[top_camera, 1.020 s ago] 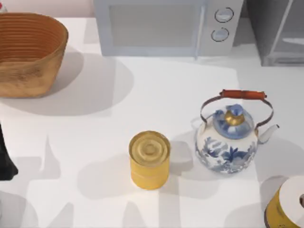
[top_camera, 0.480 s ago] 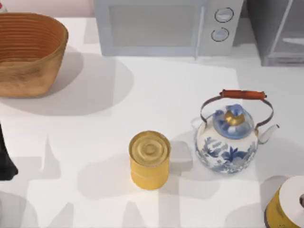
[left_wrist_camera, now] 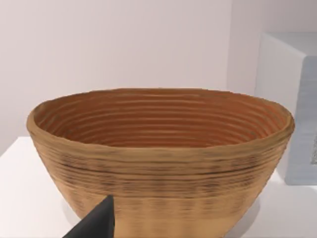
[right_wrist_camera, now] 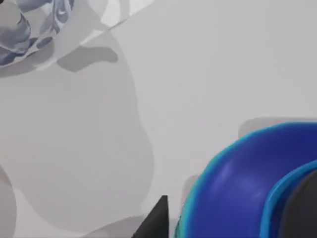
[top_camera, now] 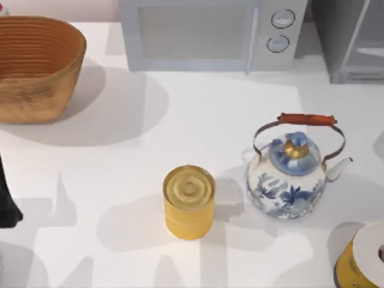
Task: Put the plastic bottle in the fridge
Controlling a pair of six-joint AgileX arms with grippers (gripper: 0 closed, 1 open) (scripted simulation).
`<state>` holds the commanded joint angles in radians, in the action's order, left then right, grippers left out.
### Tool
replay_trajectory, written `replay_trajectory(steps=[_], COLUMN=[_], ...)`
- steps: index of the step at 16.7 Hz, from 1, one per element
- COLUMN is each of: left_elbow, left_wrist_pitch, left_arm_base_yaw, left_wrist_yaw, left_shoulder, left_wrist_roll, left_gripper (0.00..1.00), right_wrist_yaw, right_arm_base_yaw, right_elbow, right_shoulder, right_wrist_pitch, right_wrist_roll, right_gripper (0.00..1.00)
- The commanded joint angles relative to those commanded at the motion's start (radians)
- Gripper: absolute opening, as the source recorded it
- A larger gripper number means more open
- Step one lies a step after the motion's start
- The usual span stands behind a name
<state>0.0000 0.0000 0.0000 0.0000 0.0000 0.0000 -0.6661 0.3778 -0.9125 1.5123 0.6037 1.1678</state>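
The fridge (top_camera: 351, 42), a grey box with a pale glassy front, stands at the table's back right corner. A yellow container with a round white end (top_camera: 362, 258), seemingly the plastic bottle, sits at the front right corner, cut off by the picture's edge. My left arm (top_camera: 7, 204) is a dark shape at the left edge; one of its fingertips (left_wrist_camera: 96, 223) points at the basket. In the right wrist view a black fingertip (right_wrist_camera: 154, 220) hovers over bare table beside a blue rounded object (right_wrist_camera: 233, 193).
A woven basket (top_camera: 36, 69) sits at the back left. A light-grey microwave (top_camera: 210, 33) with two knobs stands at the back middle. A yellow can (top_camera: 189, 201) is at centre front, with a blue-and-white teapot (top_camera: 291, 180) to its right.
Shadows near the table's right edge and front have shifted, and a new shadow patch shows at the right edge. The objects and my left arm stay where they were.
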Motion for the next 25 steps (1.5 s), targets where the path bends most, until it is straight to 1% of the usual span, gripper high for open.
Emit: replay_trajectory(steps=[4, 8, 12, 15, 17, 19, 25], left_elbow=[0.0, 0.0, 0.0, 0.0, 0.0, 0.0, 0.0], left_wrist_pitch=[0.0, 0.0, 0.0, 0.0, 0.0, 0.0, 0.0], left_arm_base_yaw=[0.0, 0.0, 0.0, 0.0, 0.0, 0.0, 0.0], left_wrist_yaw=[0.0, 0.0, 0.0, 0.0, 0.0, 0.0, 0.0], left_shoulder=[0.0, 0.0, 0.0, 0.0, 0.0, 0.0, 0.0], left_wrist_roll=[0.0, 0.0, 0.0, 0.0, 0.0, 0.0, 0.0], left_gripper=[1.0, 1.0, 1.0, 1.0, 1.0, 1.0, 1.0], right_wrist_yaw=[0.126, 0.29, 0.464, 0.577, 0.632, 0.662, 0.664], right_arm_base_yaw=[-0.147, -0.267, -0.341, -0.368, -0.375, -0.378, -0.376], right_elbow=[0.195, 0.423, 0.651, 0.797, 0.868, 0.907, 0.913], right_shoulder=[-0.355, -0.783, -1.173, -1.38, -1.465, -1.507, -1.507], right_wrist_pitch=[-0.2, -0.385, -0.519, -0.576, -0.596, -0.603, -0.602], right_wrist_roll=[-0.257, -0.56, -0.856, -1.038, -1.121, -1.162, -1.168], right_gripper=[0.01, 0.01, 0.01, 0.01, 0.01, 0.01, 0.01])
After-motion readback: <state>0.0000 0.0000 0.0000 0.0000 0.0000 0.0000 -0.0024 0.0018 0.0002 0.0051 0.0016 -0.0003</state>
